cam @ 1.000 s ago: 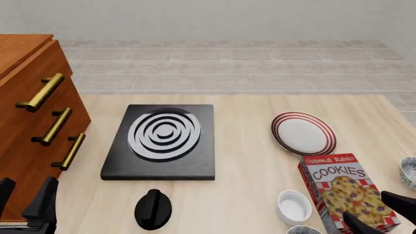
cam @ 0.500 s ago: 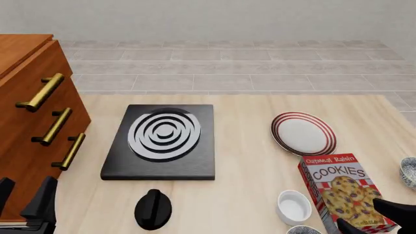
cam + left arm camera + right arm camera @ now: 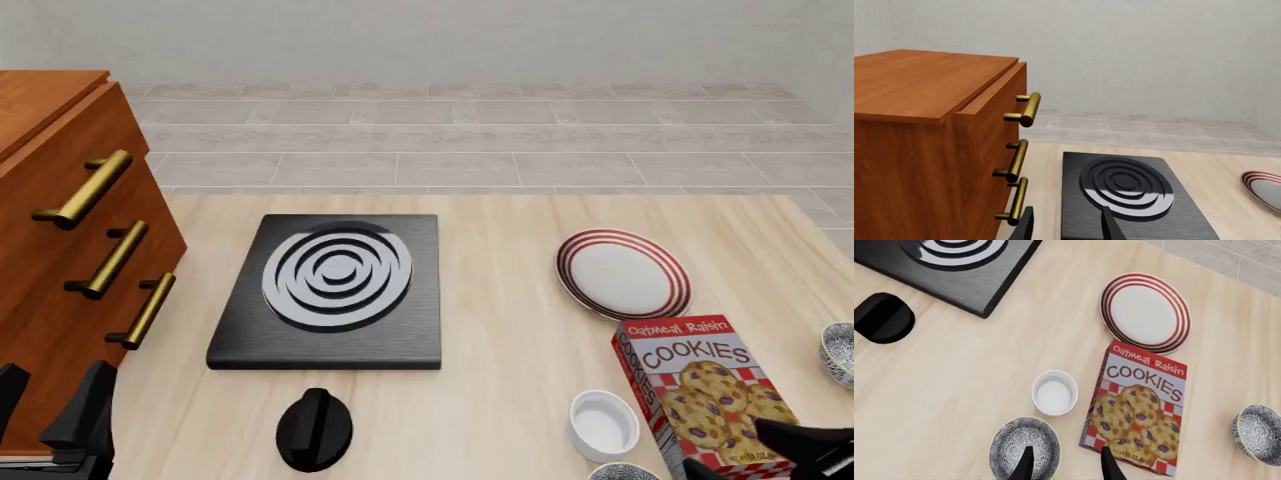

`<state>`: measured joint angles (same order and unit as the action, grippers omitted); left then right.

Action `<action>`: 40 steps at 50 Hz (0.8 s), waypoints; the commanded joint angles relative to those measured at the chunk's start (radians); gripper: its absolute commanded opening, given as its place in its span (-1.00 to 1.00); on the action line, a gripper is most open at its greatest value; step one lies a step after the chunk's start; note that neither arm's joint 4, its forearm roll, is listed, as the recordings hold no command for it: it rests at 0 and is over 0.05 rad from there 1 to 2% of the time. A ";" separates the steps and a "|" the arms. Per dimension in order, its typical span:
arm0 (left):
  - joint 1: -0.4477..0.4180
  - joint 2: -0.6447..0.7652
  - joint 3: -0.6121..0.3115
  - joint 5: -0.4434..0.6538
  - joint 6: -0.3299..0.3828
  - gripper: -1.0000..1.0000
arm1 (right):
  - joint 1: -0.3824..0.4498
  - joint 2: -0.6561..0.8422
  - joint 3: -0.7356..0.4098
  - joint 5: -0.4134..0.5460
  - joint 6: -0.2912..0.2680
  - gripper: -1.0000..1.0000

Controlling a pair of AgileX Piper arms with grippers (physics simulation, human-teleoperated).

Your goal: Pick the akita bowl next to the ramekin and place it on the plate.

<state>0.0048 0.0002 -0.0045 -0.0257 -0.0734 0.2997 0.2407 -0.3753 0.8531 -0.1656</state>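
The akita bowl, speckled blue-grey, sits right beside the plain white ramekin; in the front view only its rim shows at the near edge, by the ramekin. The red-ringed plate lies farther back on the table, also seen as the plate. My right gripper hovers open above the table, one finger over the bowl's edge, holding nothing; the front view shows it as the right gripper at the near right. My left gripper is open and empty by the cabinet, at the near left.
A cookies box lies right of the ramekin, in front of the plate. An identical second bowl sits at the far right edge. A black stove with its knob fills the middle left. A wooden cabinet with brass handles stands at left.
My right gripper has drawn back toward the near edge, showing less in the front view. The left arm and all objects have stayed put.
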 commanded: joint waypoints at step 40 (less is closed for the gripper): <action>-0.003 0.000 0.001 0.005 -0.011 1.00 | -0.029 0.112 0.071 -0.058 -0.022 1.00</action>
<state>0.0025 0.0002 -0.0033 -0.0212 -0.0833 0.2787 0.3287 -0.3114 0.8044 -0.1774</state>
